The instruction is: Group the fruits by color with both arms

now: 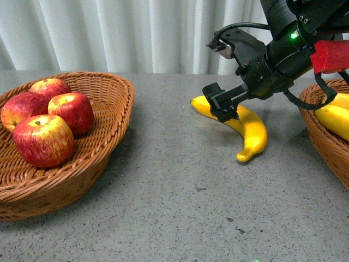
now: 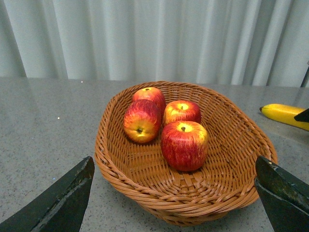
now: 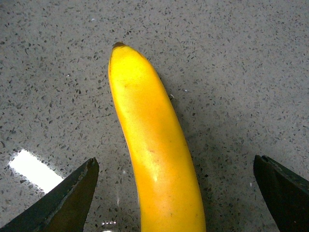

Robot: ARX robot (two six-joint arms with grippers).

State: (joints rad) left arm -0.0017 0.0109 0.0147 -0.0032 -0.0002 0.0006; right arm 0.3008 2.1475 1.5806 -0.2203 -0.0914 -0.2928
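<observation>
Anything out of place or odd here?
One banana lies loose on the table, outside the right basket that holds other bananas; the open right claw hovers over it. The four apples sit tidily in the left basket. No spill or damage visible.

Right arm [image 1: 283, 52]: enters from upper right, slopes down toward left. Green indicator [image 1: 294, 35] lit; red block [image 1: 330, 55] near wrist. Right gripper [image 1: 222, 103]: lowered, jaws spread wide. Left gripper [image 2: 174, 162]: jaws spread wide.
</observation>
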